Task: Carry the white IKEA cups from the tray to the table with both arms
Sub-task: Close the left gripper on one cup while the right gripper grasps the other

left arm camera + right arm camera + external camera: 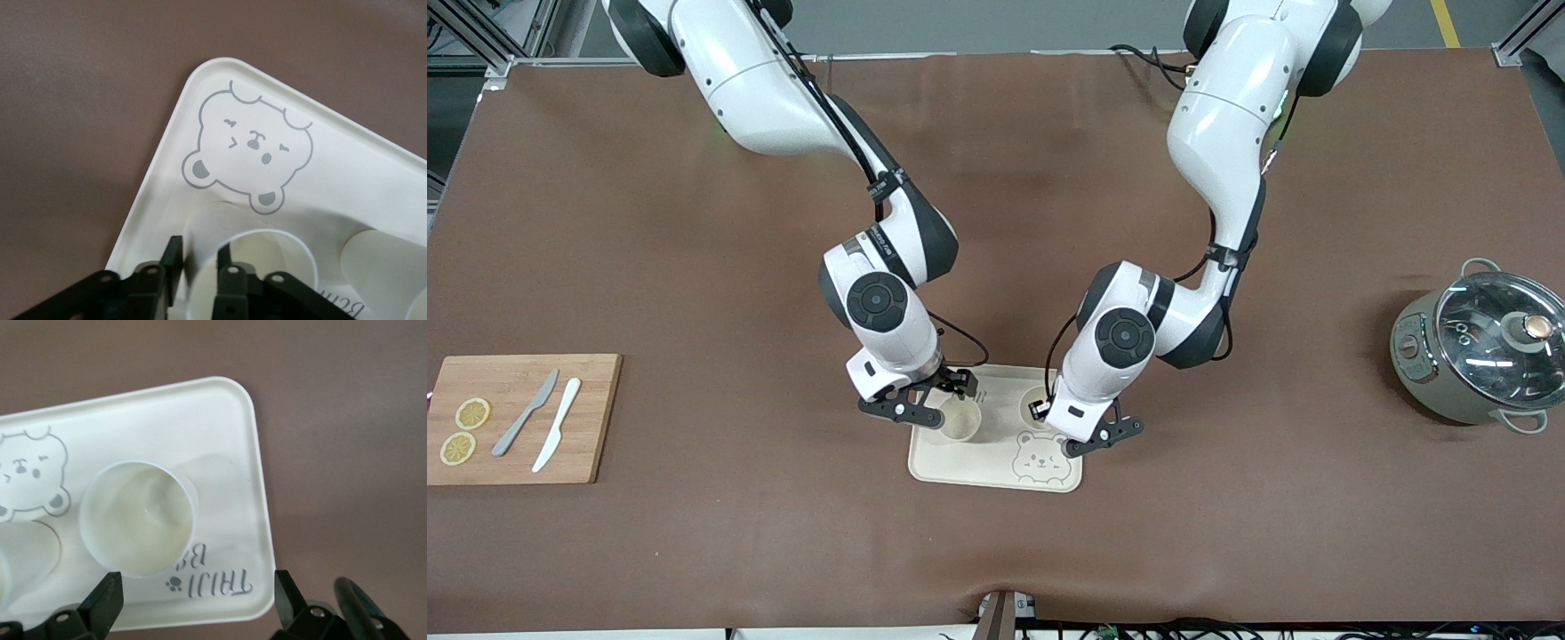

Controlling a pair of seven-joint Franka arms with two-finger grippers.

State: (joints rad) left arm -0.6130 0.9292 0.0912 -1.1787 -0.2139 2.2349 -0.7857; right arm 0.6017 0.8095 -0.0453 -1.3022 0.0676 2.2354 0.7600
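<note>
Both cups stand on the tray point(960, 471) beside its bear drawing. The left gripper point(197, 267) pinches the rim of one cup point(267, 257). The right gripper point(193, 593) hangs spread wide over the other cup point(137, 517).

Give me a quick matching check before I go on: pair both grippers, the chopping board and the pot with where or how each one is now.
Things:
1. left gripper
2. right gripper
3. rectangular wooden chopping board
4. grey metal pot with glass lid

Places or states:
a. toward the left arm's end of the table
b. fingers open, next to one off-white round cup
c. toward the right arm's end of the table
d. fingers shut on the wall of the other off-white round cup

Pairs: 1-d, 2-b, 3-c, 4-a
</note>
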